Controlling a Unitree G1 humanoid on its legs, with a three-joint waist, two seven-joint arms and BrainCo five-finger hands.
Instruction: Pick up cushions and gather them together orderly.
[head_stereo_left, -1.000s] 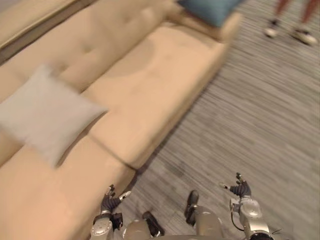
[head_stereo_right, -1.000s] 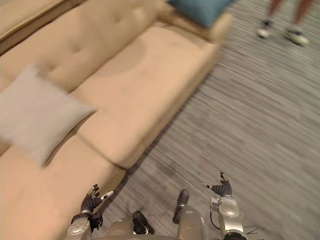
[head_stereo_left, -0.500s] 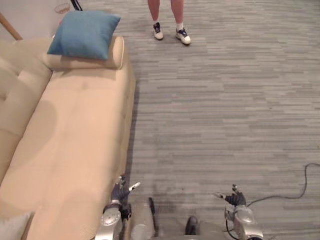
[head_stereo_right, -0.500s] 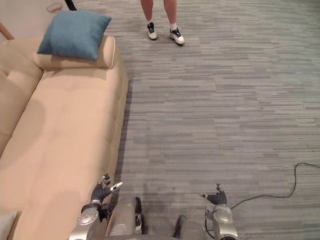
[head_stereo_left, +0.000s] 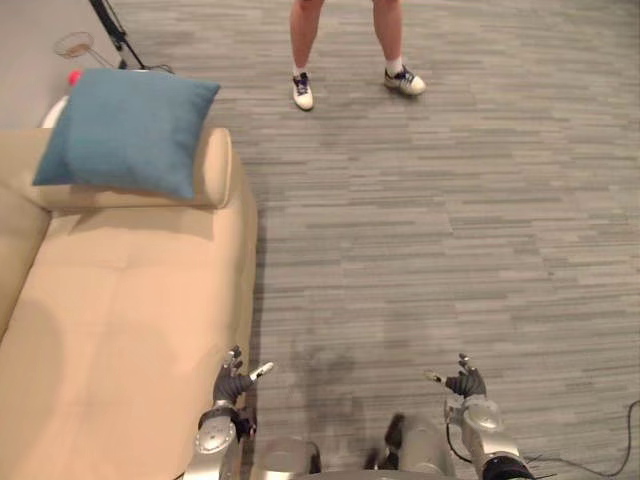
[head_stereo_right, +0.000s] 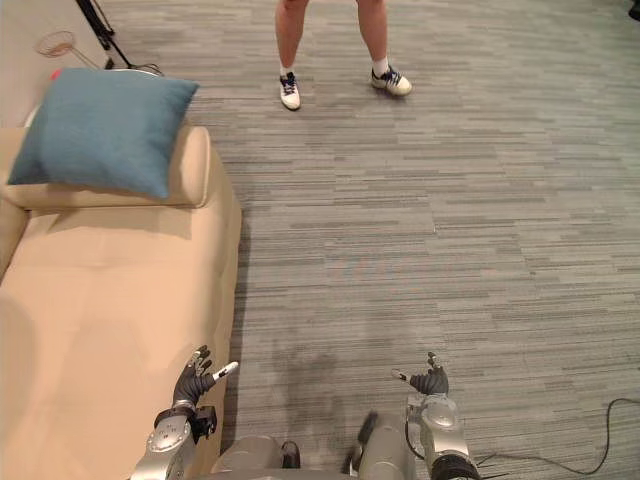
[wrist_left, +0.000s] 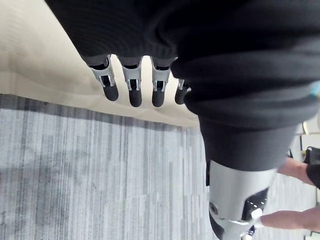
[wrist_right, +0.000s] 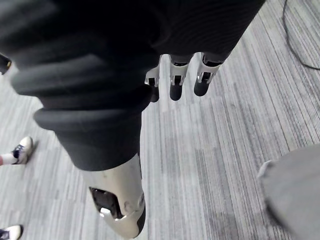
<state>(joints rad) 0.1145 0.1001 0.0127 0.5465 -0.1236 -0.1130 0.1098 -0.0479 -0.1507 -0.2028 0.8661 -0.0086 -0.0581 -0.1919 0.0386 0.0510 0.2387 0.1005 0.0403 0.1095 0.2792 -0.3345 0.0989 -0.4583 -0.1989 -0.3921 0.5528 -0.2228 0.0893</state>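
A blue cushion (head_stereo_left: 125, 130) leans on the rolled armrest (head_stereo_left: 215, 170) at the far end of a beige sofa (head_stereo_left: 130, 330). My left hand (head_stereo_left: 232, 385) hangs low beside the sofa's front edge, fingers (wrist_left: 131, 87) relaxed and holding nothing. Over the grey floor, my right hand (head_stereo_left: 465, 384) is just as low, its fingers (wrist_right: 175, 82) straight and empty. Both hands are far from the cushion.
A person's legs and white shoes (head_stereo_left: 300, 92) stand on the grey striped floor (head_stereo_left: 450, 220) past the sofa's end. A dark stand (head_stereo_left: 112, 35) and a small wire object (head_stereo_left: 72, 45) are behind the cushion. Open floor stretches to the right of the sofa.
The whole view has swung along the sofa, so the camera has moved: the grey cushion is out of the picture and the blue cushion is nearer. Both hands stay low and open.
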